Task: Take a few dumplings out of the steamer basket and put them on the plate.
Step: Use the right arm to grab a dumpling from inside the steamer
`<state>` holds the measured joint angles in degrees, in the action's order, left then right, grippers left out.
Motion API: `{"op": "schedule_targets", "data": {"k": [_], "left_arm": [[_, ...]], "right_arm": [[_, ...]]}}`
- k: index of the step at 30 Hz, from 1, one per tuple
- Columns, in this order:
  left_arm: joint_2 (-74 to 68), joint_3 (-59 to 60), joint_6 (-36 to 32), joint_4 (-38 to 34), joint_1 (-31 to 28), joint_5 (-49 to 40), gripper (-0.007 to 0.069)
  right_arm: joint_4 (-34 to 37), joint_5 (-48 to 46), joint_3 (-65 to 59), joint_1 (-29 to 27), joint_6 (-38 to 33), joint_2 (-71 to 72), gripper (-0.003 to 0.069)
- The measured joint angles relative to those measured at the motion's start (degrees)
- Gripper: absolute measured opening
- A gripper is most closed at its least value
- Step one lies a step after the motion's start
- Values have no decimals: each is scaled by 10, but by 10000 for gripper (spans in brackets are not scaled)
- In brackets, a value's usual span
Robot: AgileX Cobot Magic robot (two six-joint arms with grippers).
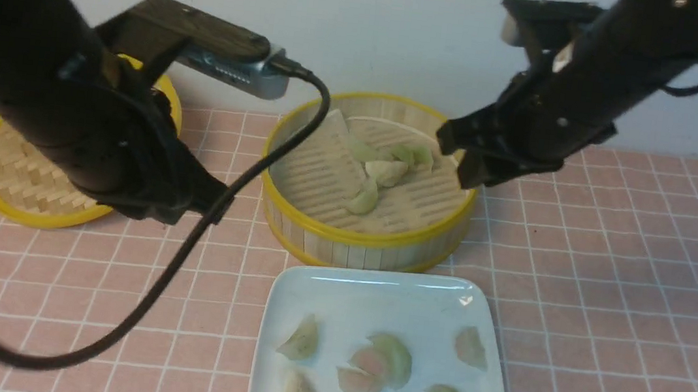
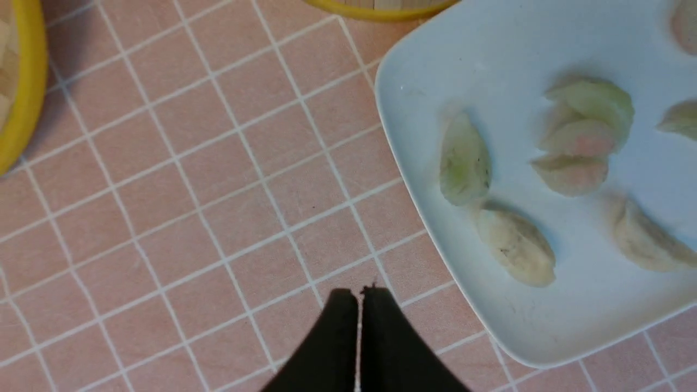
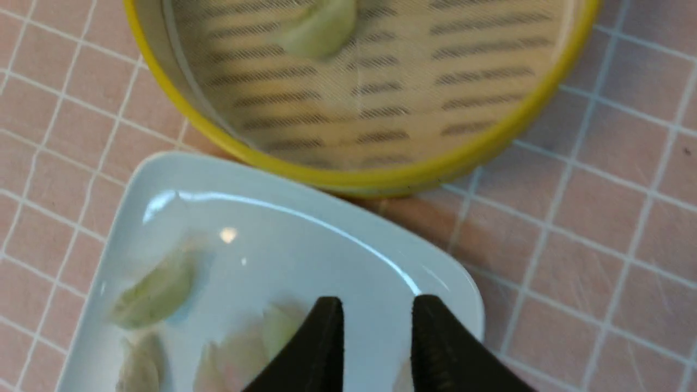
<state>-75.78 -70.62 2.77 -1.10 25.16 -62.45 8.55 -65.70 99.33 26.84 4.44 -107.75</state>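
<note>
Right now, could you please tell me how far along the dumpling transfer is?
Several dumplings already lie on the plate. Nothing is in hand: the left claw is shut and empty beside the plate, the right claw open and empty. About four dumplings sit in the steamer basket, so "a few" looks met; little seems left.

Bare tabletop (image 1: pixel 625 306) right of plate (image 1: pixel 377 291) and steamer basket (image 1: pixel 356 246); lid (image 1: pixel 15 184) and cable (image 1: pixel 184 256) on the left.
</note>
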Motion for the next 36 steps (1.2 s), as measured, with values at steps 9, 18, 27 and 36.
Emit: {"op": "schedule_targets", "data": {"k": [9, 18, 27, 36], "left_arm": [[130, 96, 7, 1, 0, 12, -6], [196, 122, 8, 46, 0, -6, -6], [217, 123, 17, 72, 0, -18, -6], [219, 123, 27, 90, 0, -21, -6]], "right_arm": [[0, -28, 245, 29, 33, -225, 478], [-22, -30, 390, 29, 102, -366, 516], [-34, -42, 408, 30, 102, -391, 199], [-44, -60, 436, 30, 91, -334, 206]]}}
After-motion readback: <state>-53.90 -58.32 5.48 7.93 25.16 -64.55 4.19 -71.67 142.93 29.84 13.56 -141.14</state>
